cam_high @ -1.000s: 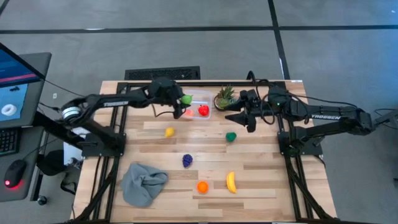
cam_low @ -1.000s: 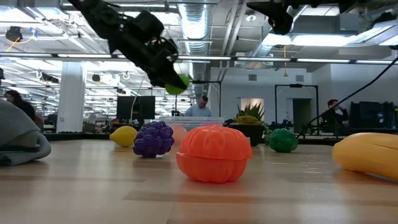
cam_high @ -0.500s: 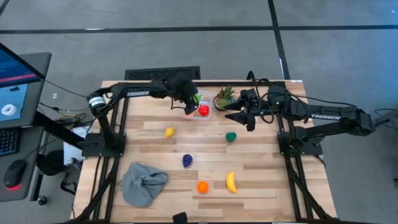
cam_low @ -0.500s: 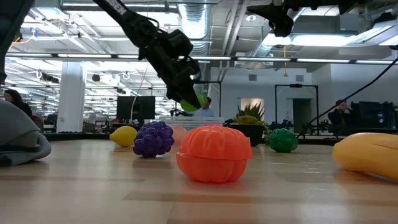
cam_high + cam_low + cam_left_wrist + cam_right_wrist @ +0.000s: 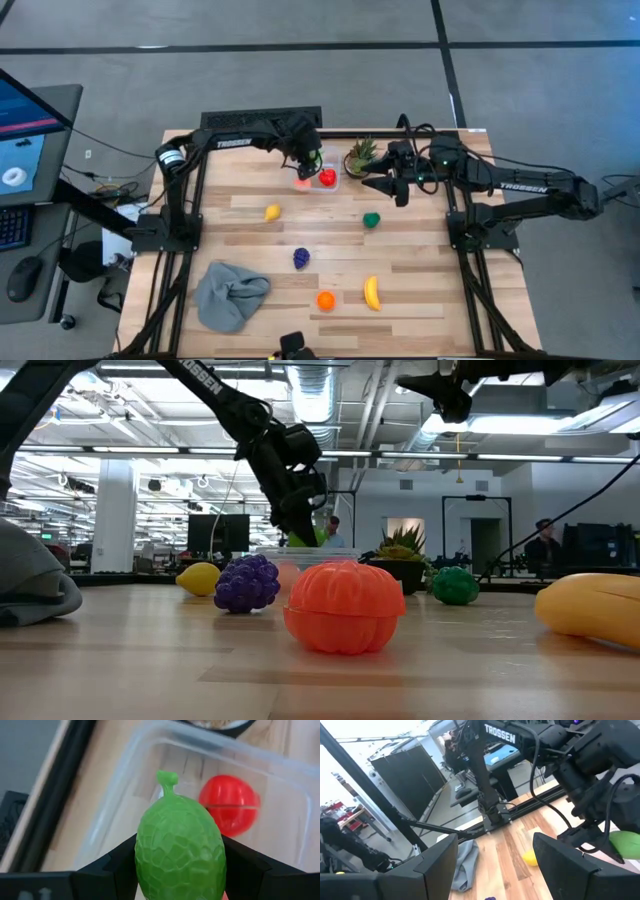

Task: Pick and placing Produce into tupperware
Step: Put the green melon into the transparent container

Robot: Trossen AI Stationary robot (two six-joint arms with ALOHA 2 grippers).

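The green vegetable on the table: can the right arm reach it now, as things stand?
Probably yes. The right gripper hangs open just beyond the green vegetable, holding nothing, and bare table lies around it; nothing stands between them.

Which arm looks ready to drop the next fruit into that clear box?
The left. Its claw grips the green fruit right over the clear box; the right claw hangs empty beside the plant.
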